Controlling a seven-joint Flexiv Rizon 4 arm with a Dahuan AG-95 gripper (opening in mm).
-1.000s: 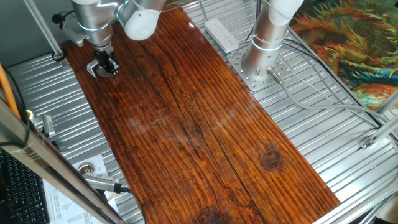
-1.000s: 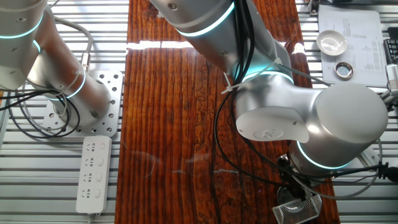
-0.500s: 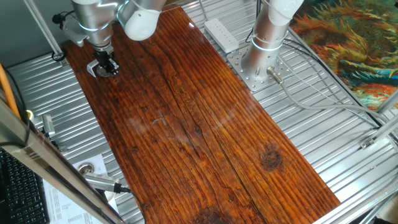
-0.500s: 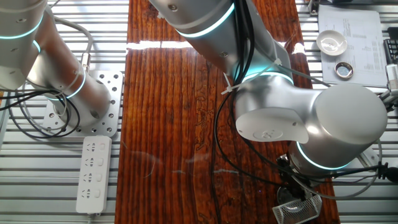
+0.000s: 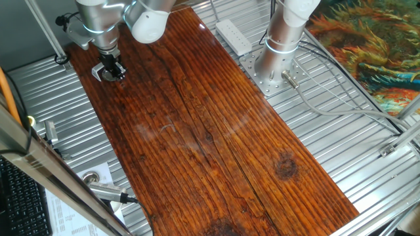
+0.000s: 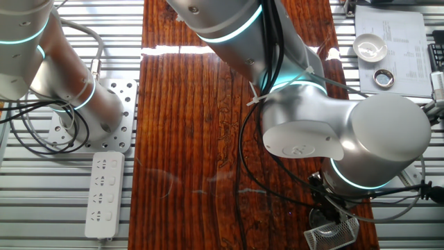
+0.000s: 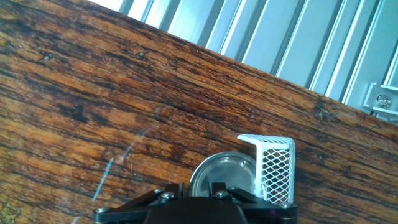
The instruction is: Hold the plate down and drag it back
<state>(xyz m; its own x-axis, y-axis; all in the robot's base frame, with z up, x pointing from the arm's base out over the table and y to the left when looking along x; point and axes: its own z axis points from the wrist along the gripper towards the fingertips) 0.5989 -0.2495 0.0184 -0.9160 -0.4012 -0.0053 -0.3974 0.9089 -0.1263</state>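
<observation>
Claw [image 5: 115, 73] down at plate [image 7: 225, 173], far corner of wooden tabletop [image 5: 216, 137].
Opening not discernible; white mesh bracket [image 7: 273, 168] touching plate's edge.

Plate [image 7: 225, 173] on wooden board [image 7: 124, 118], mesh bracket [image 7: 273, 167] just right.

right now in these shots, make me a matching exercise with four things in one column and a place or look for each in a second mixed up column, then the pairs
Things:
1. plate
2. mesh bracket
3. power strip
4. white bowl

Places or looks:
A. long and white, on the ribbed metal beside the wooden board
B. round and shiny, on the wood right at the gripper tip
C. on a sheet of paper, off the board
D. white grid, bent, standing next to the plate

Pairs: 1-B, 2-D, 3-A, 4-C
</observation>
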